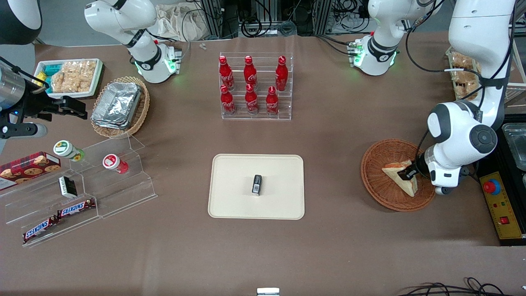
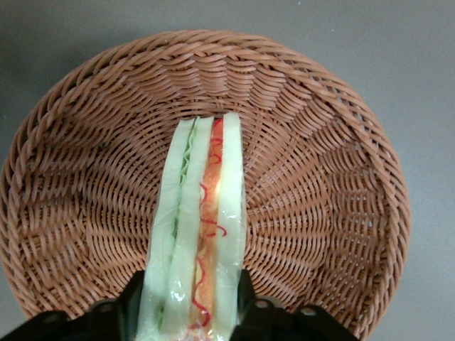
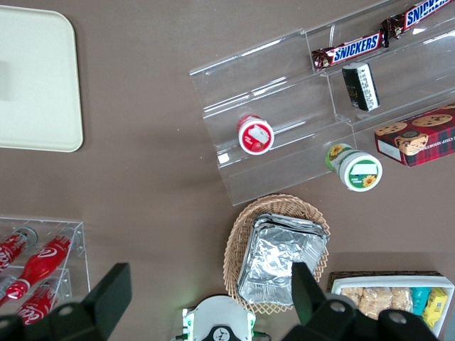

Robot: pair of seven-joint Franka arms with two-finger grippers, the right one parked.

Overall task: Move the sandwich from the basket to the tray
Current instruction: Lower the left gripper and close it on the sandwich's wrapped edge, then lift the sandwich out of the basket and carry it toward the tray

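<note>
The sandwich (image 1: 400, 175) is a pale bread wedge lying in the reddish-brown wicker basket (image 1: 376, 181) toward the working arm's end of the table. In the left wrist view the sandwich (image 2: 201, 227) stands on edge, showing green and red-orange filling, with the basket (image 2: 320, 177) weave all around it. My gripper (image 1: 408, 173) is down in the basket, and its black fingers (image 2: 249, 302) press against both bread faces, shut on the sandwich. The cream tray (image 1: 234, 197) lies mid-table with a small black object (image 1: 257, 183) on it.
A clear rack of red bottles (image 1: 255, 86) stands farther from the front camera than the tray. A yellow control box with a red button (image 1: 499, 201) sits beside the basket. Acrylic steps with snacks (image 1: 78, 193) and a foil-container basket (image 1: 119, 106) lie toward the parked arm's end.
</note>
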